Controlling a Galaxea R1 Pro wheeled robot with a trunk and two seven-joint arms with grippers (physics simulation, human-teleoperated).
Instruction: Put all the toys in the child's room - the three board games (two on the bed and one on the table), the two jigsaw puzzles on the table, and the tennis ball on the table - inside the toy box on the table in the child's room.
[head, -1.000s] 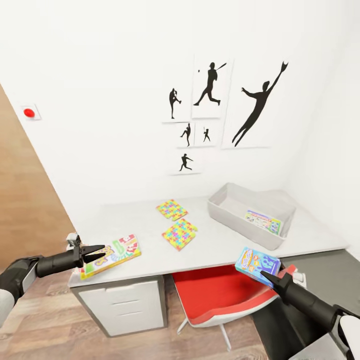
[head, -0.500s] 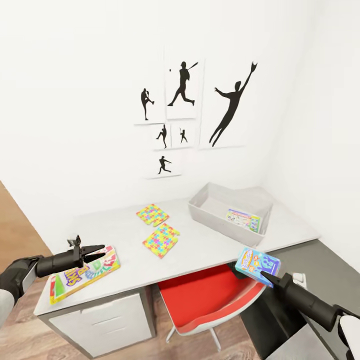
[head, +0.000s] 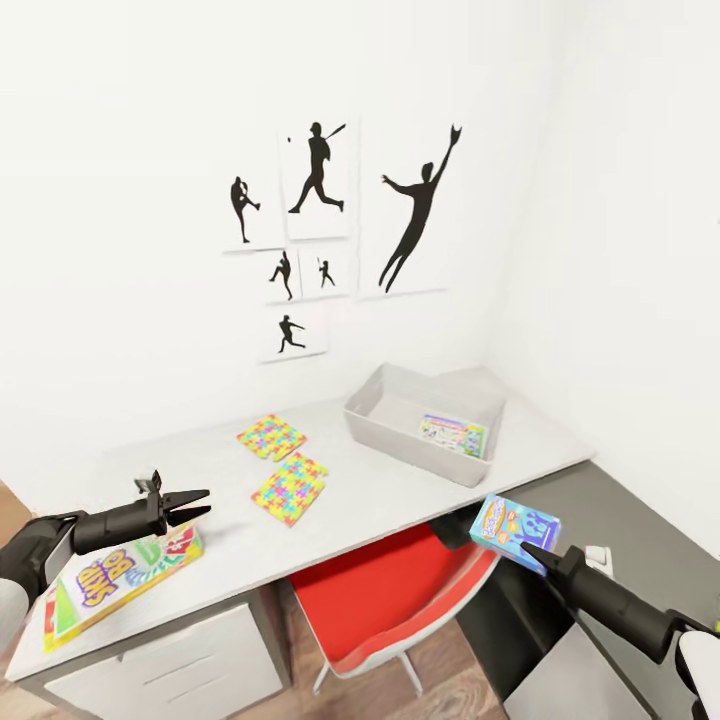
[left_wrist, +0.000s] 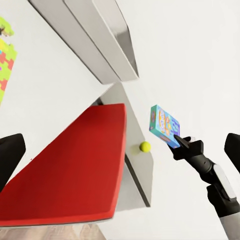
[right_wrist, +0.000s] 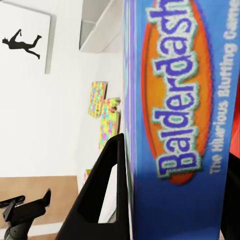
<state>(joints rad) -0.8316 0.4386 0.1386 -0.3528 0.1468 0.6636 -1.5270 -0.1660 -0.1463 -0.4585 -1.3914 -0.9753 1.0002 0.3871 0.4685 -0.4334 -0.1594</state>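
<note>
Blue "Balderdash" board game (head: 515, 532) — flat, orange oval logo — clamped in the right gripper (head: 533, 553).
Two jigsaw puzzles (head: 290, 488) mid-table (head: 380, 490); left gripper (head: 196, 504) wide open, empty.

Open air above toy box (head: 395, 440); red chair (head: 385, 590) btwn right hand (head: 527, 549) & table (head: 400, 495) edge.
</note>
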